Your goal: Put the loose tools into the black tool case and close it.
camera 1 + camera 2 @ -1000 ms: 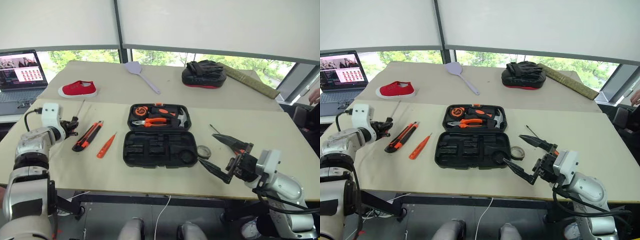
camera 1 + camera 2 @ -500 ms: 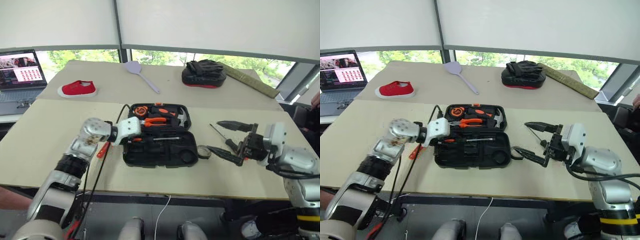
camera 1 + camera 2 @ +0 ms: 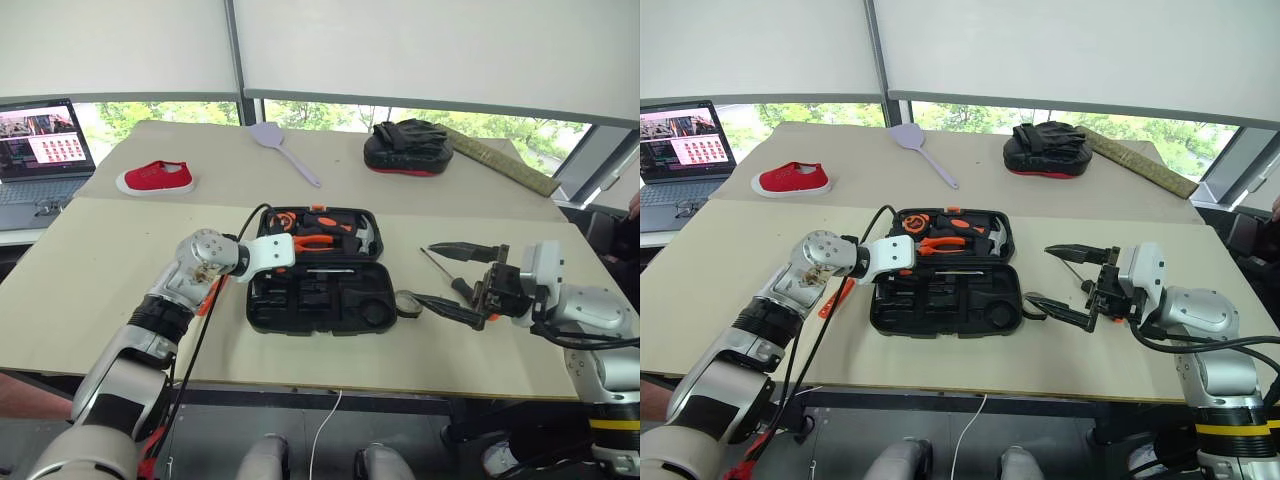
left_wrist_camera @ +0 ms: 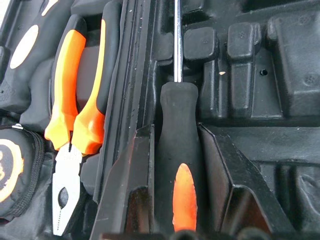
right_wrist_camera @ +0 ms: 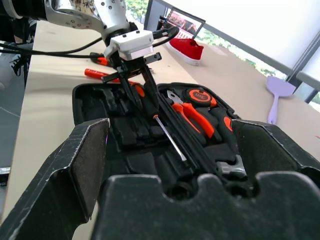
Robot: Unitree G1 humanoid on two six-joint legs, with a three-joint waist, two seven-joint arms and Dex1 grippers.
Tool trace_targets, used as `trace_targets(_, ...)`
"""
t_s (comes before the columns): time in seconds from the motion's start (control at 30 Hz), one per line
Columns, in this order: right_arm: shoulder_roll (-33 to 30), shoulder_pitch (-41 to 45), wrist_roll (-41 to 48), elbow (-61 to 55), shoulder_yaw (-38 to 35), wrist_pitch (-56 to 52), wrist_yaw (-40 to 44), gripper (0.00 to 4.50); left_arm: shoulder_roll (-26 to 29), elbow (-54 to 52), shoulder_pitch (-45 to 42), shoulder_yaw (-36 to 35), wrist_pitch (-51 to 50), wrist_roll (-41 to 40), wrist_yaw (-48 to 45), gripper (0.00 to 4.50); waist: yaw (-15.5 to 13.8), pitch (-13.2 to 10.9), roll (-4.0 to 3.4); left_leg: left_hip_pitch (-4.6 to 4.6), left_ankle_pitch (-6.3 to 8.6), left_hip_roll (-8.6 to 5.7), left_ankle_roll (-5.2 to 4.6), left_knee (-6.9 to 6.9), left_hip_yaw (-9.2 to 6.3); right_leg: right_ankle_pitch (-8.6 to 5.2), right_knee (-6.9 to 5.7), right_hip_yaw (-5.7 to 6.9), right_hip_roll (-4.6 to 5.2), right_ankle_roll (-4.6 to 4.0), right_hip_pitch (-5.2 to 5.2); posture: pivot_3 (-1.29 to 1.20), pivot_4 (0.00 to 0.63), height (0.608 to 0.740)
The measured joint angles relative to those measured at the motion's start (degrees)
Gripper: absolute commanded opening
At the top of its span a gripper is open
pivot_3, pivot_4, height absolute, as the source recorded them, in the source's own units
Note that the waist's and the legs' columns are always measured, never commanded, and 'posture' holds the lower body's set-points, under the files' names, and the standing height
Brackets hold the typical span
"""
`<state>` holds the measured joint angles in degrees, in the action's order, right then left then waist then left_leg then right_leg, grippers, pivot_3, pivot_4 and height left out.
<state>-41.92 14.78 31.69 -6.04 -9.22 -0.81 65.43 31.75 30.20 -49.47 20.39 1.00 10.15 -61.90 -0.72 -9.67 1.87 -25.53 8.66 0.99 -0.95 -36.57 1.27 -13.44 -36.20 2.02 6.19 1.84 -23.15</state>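
- The black tool case lies open mid-counter.
- The left hand grips a screwdriver over the case's near half.
- The right hand hangs wide beside the tape roll.

Red shoe, lilac swatter, laptop

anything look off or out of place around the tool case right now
Nothing damaged or spilled. The left gripper holds a screwdriver over the open black tool case; a second screwdriver and tape roll lie loose beside it.
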Motion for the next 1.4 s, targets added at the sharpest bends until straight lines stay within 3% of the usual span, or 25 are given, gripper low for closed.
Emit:
trace_targets(0.13,0.0,-0.32,0.0,-0.43,0.0,-0.53,0.11,4.5,-0.7,0.34,0.17,-0.33,1.23,-0.72,-0.43,3.18,-0.1,0.0,0.0,0.01,0.0,0.01,0.0,-0.03,0.0,-0.01,-0.01,-0.01,0.0,0.04,0.02,0.0,0.15,0.74)
trace_targets(0.3,0.02,-0.6,0.12,-1.42,-0.06,-1.21,0.05,4.5,-3.57,0.17,0.48,-7.38,-2.66,-7.75,1.02,3.18,-0.46,0.0,0.0,-0.08,0.02,-0.02,-0.04,-0.17,-0.01,0.05,0.03,-0.01,0.04,0.07,0.02,0.0,0.15,0.74)
trace_targets(0.4,0.49,-1.66,1.12,-2.03,-0.73,-2.74,-1.22,4.5,-4.98,-2.06,1.28,-11.31,-7.69,-11.12,3.11,2.49,-0.34,0.0,-0.01,-0.06,0.04,-0.02,-0.06,-0.17,-0.01,0.05,0.01,-0.01,0.04,0.07,0.04,0.0,0.15,0.74)
trace_targets(0.53,1.83,-2.43,2.16,-2.39,-2.2,-3.98,-3.77,4.5,-8.49,-2.86,3.66,-14.25,-14.28,-13.95,7.99,0.95,-0.18,0.0,0.0,-0.05,0.04,-0.03,-0.06,-0.19,-0.01,0.06,-0.03,-0.02,0.04,0.08,0.05,0.0,0.15,0.74)
trace_targets(0.63,2.23,-3.66,2.27,-2.65,-3.47,-3.98,-5.01,4.5,-10.51,-2.85,5.14,-13.43,-18.31,-13.54,11.09,0.12,-0.23,0.0,0.0,-0.03,0.04,-0.04,-0.06,-0.2,-0.01,0.07,-0.01,-0.02,0.04,0.09,0.08,0.0,0.15,0.74)
trace_targets(0.9,3.89,-6.81,2.23,-3.69,-4.11,-3.98,-7.95,4.5,-10.74,-5.94,5.83,-7.76,-18.32,-7.94,13.82,0.12,-0.49,0.08,-0.14,0.26,0.06,-0.04,-0.07,-0.19,-0.01,0.05,0.08,-0.03,0.04,0.1,0.4,0.0,0.15,0.74)
trace_targets(1.33,7.77,-11.13,0.11,-3.75,-6.0,-0.86,-12.9,4.5,-12.55,-1.27,7.92,-9.58,-7.68,-8.4,14.66,0.12,-0.95,0.25,-0.43,0.35,0.1,-0.06,-0.13,-0.19,-0.01,-0.02,0.14,-0.02,0.15,0.23,0.52,0.0,0.15,0.74)
trace_targets(1.4,8.16,-12.12,0.11,-3.73,-7.03,-0.41,-13.41,4.5,-13.09,0.17,8.47,-11.17,-4.53,-10.05,14.43,0.64,-1.09,0.25,-0.42,0.32,0.12,-0.07,-0.15,-0.19,-0.01,0.02,0.14,-0.02,0.21,0.16,0.51,0.0,0.15,0.74)
